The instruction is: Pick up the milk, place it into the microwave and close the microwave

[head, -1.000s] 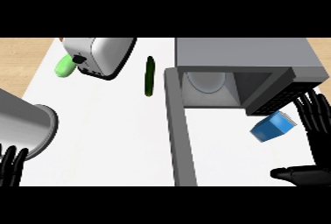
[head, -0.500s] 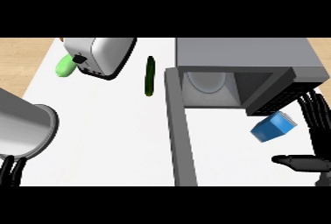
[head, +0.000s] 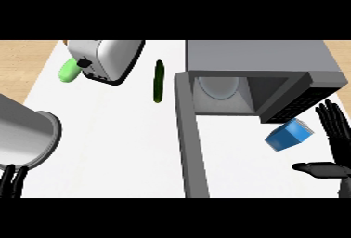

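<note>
Milk (head: 289, 135) near edge-cropped right hand (head: 340, 155).

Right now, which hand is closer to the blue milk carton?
Right. The right hand is open just to the right of the milk carton. The left hand rests far off at the view's lower left corner.

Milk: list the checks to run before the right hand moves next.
1. Microwave door open: ok.
2. Room inside: ok, only the plate shows in it.
3. Right hand open, beside the milk: ok.
4. Milk gripped: not ok, fingers are straight, not curled round it.
5. Milk resting on the counter: cannot tell; it looks tilted.
6. Left hand out of the way: ok, at the lower left edge.
</note>
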You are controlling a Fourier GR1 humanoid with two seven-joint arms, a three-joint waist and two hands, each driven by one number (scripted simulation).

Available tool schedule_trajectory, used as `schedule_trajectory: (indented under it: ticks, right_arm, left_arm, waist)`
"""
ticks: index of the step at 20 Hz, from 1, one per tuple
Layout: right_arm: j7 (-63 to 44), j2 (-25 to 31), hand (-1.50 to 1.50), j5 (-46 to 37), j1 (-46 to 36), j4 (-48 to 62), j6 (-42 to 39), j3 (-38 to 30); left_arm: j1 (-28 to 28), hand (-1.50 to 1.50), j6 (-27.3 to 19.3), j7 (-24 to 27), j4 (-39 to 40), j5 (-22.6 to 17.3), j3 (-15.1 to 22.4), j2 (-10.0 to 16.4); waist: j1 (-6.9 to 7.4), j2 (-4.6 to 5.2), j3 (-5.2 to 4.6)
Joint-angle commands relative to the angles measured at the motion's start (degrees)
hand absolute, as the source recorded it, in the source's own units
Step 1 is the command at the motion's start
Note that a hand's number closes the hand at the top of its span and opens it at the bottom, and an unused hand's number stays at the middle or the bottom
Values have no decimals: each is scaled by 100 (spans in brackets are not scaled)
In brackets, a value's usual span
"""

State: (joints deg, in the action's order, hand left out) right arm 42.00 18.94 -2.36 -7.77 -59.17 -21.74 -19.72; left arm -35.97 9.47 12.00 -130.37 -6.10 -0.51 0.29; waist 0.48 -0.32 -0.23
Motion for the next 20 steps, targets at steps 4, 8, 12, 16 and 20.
schedule_trajectory:
  ticks: [4, 8, 12, 16, 20]
  right_arm:
    - [431, 287, -150, -392, -762, 1493, 143, 103]
    - [805, 286, -150, -538, -881, 2127, 269, 202]
    - [1221, 521, -150, -690, -1364, 3161, 488, 124]
    - [1660, 347, -150, -850, -1429, 3699, 486, 296]
    - [1752, 620, -150, -886, -1475, 3881, 38, 392]
  left_arm:
    - [-269, -150, -429, -251, -418, 271, 672, -28]
    - [-183, -150, -104, -160, -285, -1, 101, -1]
    - [-13, -150, 217, 266, 206, -419, -436, 183]
    - [-380, -150, -1, -65, -358, -10, 241, -26]
    - [-232, -150, -51, 347, 209, 110, 215, -27]
  waist:
    - [45, 39, 29]
    - [28, 39, 28]
    - [65, 50, 29]
    - [123, 64, 41]
    - [77, 54, 35]
